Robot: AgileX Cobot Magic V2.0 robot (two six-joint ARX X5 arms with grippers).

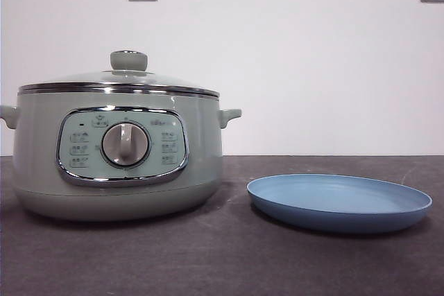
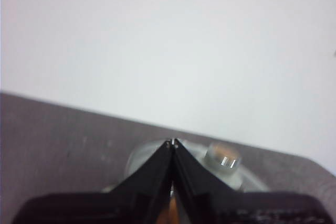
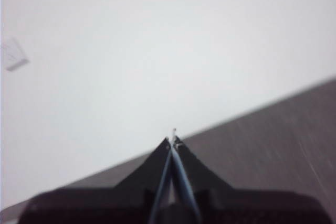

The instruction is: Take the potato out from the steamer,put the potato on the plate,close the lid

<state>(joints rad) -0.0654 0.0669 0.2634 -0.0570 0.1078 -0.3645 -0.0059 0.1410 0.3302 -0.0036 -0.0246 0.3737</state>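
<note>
Evidently at the very start: something orange-brown, likely the potato, glimpsed through the glass lid, so presumably inside the steamer (image 1: 118, 171), beneath the lid (image 1: 83, 80) seated level on the chrome rim. Standing beside the steamer on the counter (image 1: 222, 261), near but not touching: the plate (image 1: 340, 202), bare.

Neither arm showing in the front view. Seen from the left wrist: left end effector (image 2: 172, 141) clenched, tips pressed together, gripping nothing, held above and short of the lid, with the knob (image 2: 223, 157) just off to one side of the tips. Seen from the right wrist: right end effector (image 3: 173, 139) likewise clenched and empty, facing only counter and wall, waiting.

Step in hand, judging by all this: getting the lid off. Calls for parting the left jaws, lining them up over the knob, coming down, clamping and lifting straight up; only then reaching in for the potato. Impossible to tell how the potato lies inside.
</note>
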